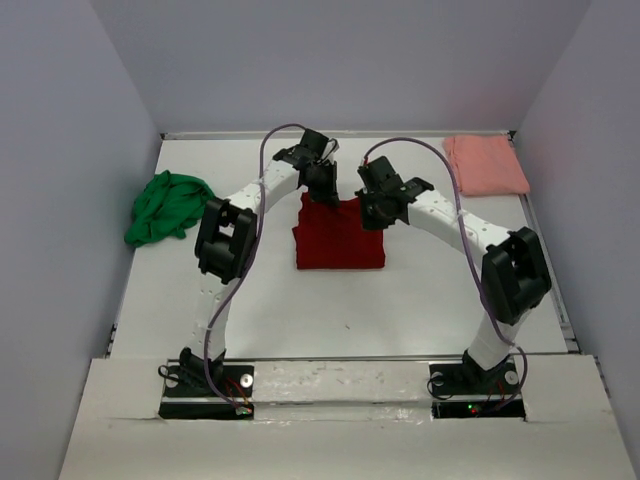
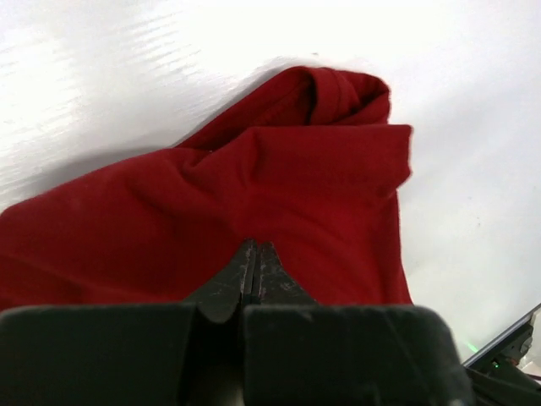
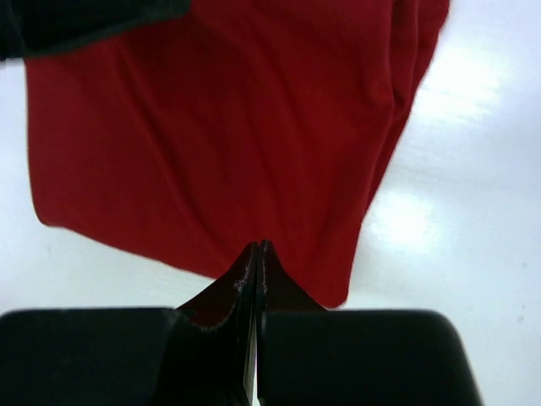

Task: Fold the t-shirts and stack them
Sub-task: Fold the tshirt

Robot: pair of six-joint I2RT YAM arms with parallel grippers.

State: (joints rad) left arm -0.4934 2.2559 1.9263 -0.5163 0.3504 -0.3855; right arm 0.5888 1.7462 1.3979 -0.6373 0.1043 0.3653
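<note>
Reaching from their bases at the bottom of the overhead view, both arms bend at raised elbows and angle inward, with wrists tipped down over the middle of the table (image 1: 330, 315). The left gripper (image 1: 323, 188) sits at the upper left edge of the dark red t-shirt (image 1: 340, 242), and the right gripper (image 1: 375, 212) at its upper right edge. The shirt lies as a rough folded rectangle at the centre of the frame. In each wrist view the two fingers are pressed fully together, and their tips hover above the red cloth. No fold is pinched between them. The green t-shirt (image 1: 165, 206) lies bunched at the left edge, right beside the left arm's elbow, and the pink t-shirt (image 1: 485, 165) lies flat in the upper right corner.
</note>
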